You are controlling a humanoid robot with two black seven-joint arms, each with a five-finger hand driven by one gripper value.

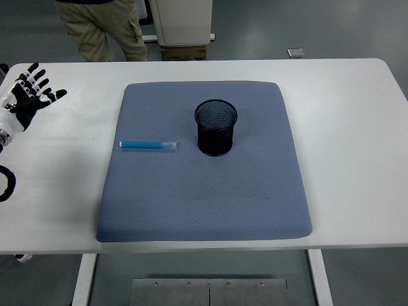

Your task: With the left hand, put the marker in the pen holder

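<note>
Left hand [29, 92] hovers with fingers spread and empty over the table's [357, 127] far left. A blue marker [148, 145] lies flat on the grey mat [204, 197], just left of the upright black mesh pen holder [216, 127]. A person's legs [102, 29] stand beyond the far edge.

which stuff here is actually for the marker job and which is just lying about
For the job:
- blue marker, lying flat on the mat
- black mesh pen holder, upright on the mat
- left hand, open, over the table's left side

Just there:
- grey-blue mat
- white table
- cardboard box behind the table
- person standing at the far edge
</note>
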